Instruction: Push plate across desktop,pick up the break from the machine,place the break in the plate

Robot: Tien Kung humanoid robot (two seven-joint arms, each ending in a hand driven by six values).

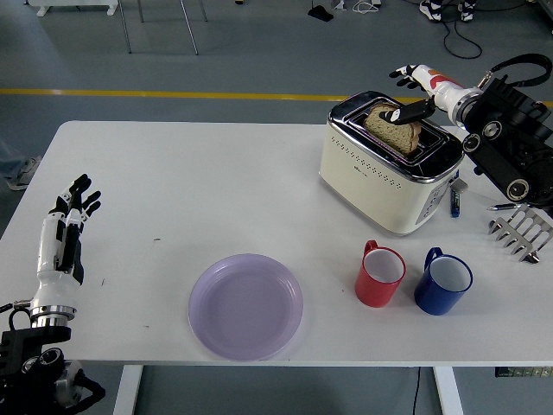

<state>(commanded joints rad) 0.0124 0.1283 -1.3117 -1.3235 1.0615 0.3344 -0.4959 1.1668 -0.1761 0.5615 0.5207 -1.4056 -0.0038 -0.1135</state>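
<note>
Where the white bench [216, 173] carries its stock, the items stand as follows.

Toaster [390, 162]: cream body, chrome top, at the far right of the bench, set at an angle. One slice of bread [390, 126] stands upright in its slot, the upper half showing above the chrome.

Right hand [413, 91]: enters from the right on a black arm and hangs over the toaster top. Fingers spread; one dark finger lies across the top of the bread, the others point away beyond it. No closed grasp on the slice can be seen.

Plate [246, 305]: pale lilac, round, lying flat near the front edge of the bench, left of centre-right, with nothing on it. Well apart from the toaster.

Red mug [380, 274]: upright, just right of the plate, in front of the toaster.

Blue mug [442, 281]: upright, just beside the red mug on its right, the two close but apart.

Metal rack [521, 232]: a pronged silver piece at the right edge of the bench.

Blue pen-like item [455, 202]: lying just beside the toaster's right end; too small to identify surely.

Left hand [67, 226]: at the left edge of the bench, fingers extended and slightly fanned, holding nothing.
</note>
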